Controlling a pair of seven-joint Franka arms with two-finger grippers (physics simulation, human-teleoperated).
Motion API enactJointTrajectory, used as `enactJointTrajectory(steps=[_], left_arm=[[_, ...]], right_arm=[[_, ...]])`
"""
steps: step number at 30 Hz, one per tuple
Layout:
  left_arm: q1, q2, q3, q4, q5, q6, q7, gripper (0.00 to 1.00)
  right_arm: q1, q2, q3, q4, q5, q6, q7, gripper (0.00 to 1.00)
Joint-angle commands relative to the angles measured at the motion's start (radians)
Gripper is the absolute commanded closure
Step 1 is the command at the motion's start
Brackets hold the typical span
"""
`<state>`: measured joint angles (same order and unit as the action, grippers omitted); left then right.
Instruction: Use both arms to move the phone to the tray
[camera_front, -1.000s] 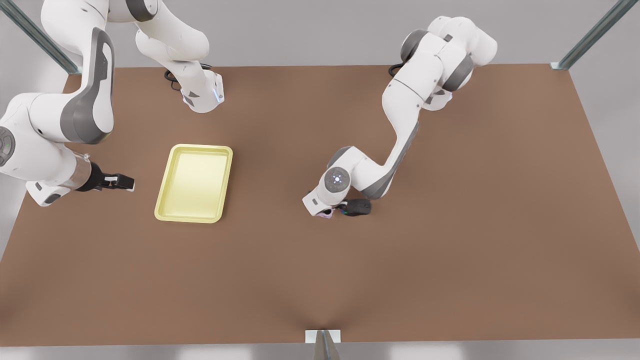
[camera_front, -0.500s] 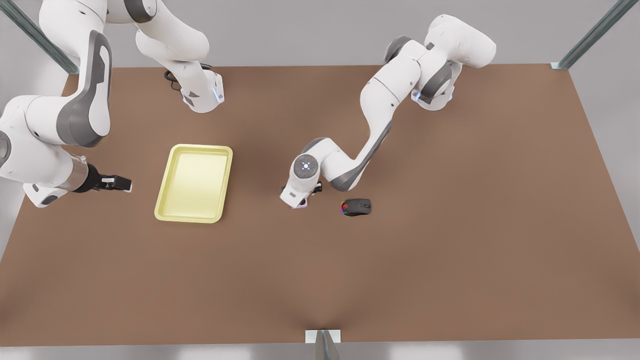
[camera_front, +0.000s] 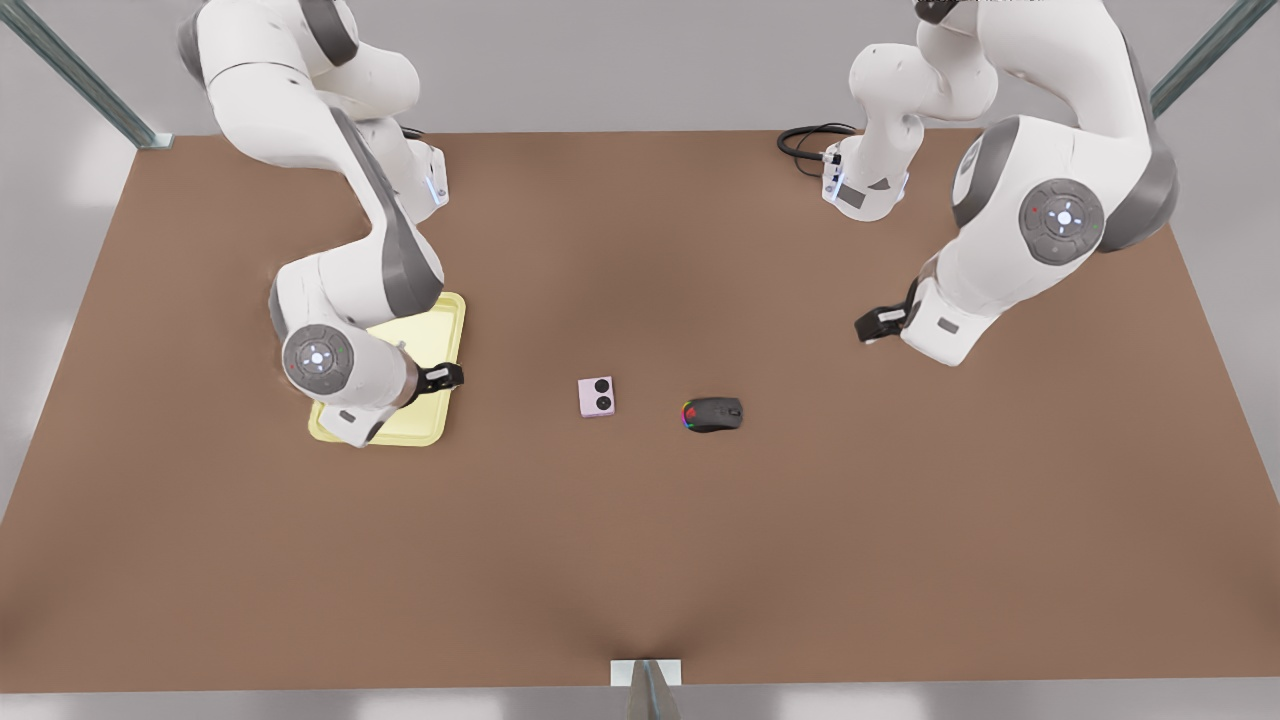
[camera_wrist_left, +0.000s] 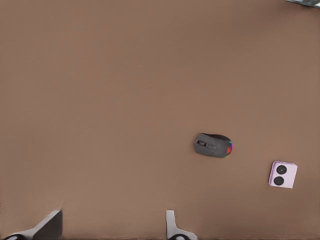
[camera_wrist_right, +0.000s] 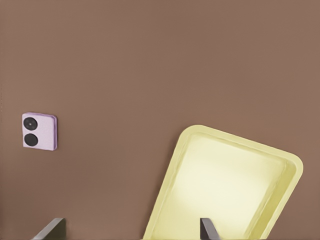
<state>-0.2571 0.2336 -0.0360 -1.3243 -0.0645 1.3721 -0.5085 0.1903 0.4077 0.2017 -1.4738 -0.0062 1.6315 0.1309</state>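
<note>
On the table, the pink two-lensed phone (camera_front: 597, 397) lies flat; both grippers' jaws spread wide.

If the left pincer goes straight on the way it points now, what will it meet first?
Probably the bare brown tabletop: the left pincer aims beside the black computer mouse.

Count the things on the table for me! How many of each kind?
Phone: 1
Mouse: 1
Tray: 1
Total: 3
</note>
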Motion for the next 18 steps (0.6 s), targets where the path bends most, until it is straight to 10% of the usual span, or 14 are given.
enactJointTrajectory(steps=[1, 18], left_arm=[[0.001, 0.021, 0.001, 0.005, -0.041, -0.111, 0.398, 0.00], [0.001, 0.038, 0.002, 0.004, -0.043, -0.107, 0.407, 0.00]], right_arm=[[0.058, 0.040, 0.001, 0.000, 0.000, 0.129, 0.570, 0.00], [0.288, 0.310, 0.001, -0.017, 0.000, 0.488, 0.800, 0.00]])
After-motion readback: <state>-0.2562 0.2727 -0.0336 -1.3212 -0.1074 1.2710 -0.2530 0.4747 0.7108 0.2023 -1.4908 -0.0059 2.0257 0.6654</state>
